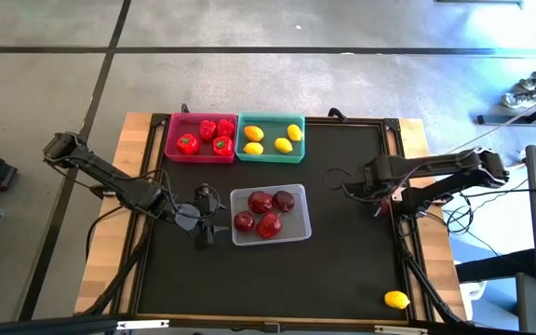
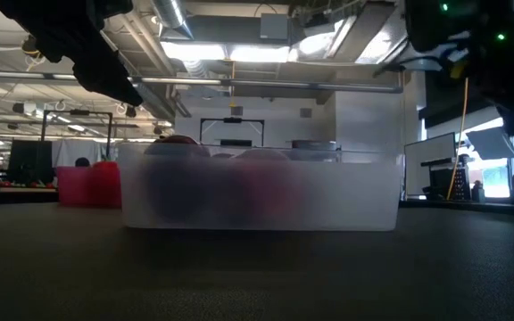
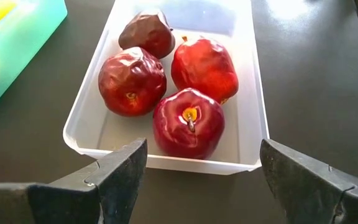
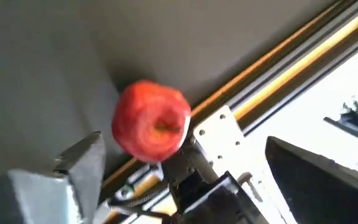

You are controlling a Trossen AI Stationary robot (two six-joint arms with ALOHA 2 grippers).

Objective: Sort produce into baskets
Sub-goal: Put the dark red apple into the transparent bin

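Left pincer (image 1: 205, 216) hangs with fingers spread wide and empty, just beside the clear tray (image 1: 298, 231) at mid-counter, which holds four apples (image 1: 261, 202). Right pincer (image 1: 340, 181) hovers over the counter's (image 1: 342, 270) right half, also apart, with a red apple (image 4: 151, 121) showing between its fingers in its wrist view, though none is clamped. Behind, the pink tray (image 1: 169, 140) carries four peppers (image 1: 187, 143) and the teal tray (image 1: 270, 155) beside it four lemons (image 1: 253, 134). One lemon (image 1: 396, 300) lies near the counter's right front corner.

Left gripper (image 1: 205, 216) and right gripper (image 1: 335, 180) hover, fingers spread.
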